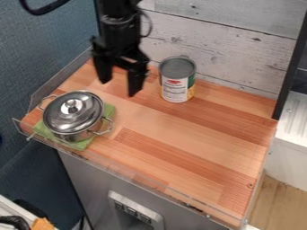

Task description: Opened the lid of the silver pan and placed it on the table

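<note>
Pinching the round knob (72,106) off-centre with the open end effector (118,89) could drop the lid (60,117) or drag the silver pan (75,136) off its green cloth (109,111) at the left end of the counter (180,130).

A wooden tabletop (186,134) of long glued strips, light tan alternating with reddish brown, has low, clear edging (138,178) along its near and left sides. A flat green square mat (110,110) lies near its left corner. Well apart from the mat, a cylindrical can (176,89) with a grey top and a white, green and yellow label stands upright near the far edge.
</note>
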`<state>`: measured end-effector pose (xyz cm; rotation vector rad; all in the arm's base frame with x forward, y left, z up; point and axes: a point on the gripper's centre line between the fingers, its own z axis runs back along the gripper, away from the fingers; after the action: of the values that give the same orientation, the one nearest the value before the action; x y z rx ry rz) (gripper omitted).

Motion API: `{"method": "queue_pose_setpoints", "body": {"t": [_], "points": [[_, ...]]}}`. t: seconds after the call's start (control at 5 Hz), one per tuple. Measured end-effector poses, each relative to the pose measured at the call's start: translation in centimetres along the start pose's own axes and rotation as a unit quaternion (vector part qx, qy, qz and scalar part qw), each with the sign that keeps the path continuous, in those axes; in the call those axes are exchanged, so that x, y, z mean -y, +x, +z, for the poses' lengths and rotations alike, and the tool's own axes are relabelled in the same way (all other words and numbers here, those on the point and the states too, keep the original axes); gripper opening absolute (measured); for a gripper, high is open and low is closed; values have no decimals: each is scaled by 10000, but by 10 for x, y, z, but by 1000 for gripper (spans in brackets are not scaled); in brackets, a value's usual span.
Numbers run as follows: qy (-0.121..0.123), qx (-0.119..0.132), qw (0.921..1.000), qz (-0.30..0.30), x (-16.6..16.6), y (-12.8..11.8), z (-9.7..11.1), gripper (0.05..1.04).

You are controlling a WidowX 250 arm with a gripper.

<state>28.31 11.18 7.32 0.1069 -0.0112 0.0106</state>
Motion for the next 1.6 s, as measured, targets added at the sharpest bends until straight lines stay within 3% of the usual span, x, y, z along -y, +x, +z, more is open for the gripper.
{"method": "queue_pose_setpoints", "body": {"t": [0.4,0.6,0.8,1.2,1.4,1.6], "points": [[139,104,9982,566,-50,-29,-22,999],[97,177,9971,740,-62,-33,-33,999],[-19,92,9971,759,-61,-34,-43,950],[-96,150,9977,658,-54,-35,-41,383],[-136,155,9978,629,-50,-35,-35,281],[-120,277,9976,625,-45,-18,-19,281]]}}
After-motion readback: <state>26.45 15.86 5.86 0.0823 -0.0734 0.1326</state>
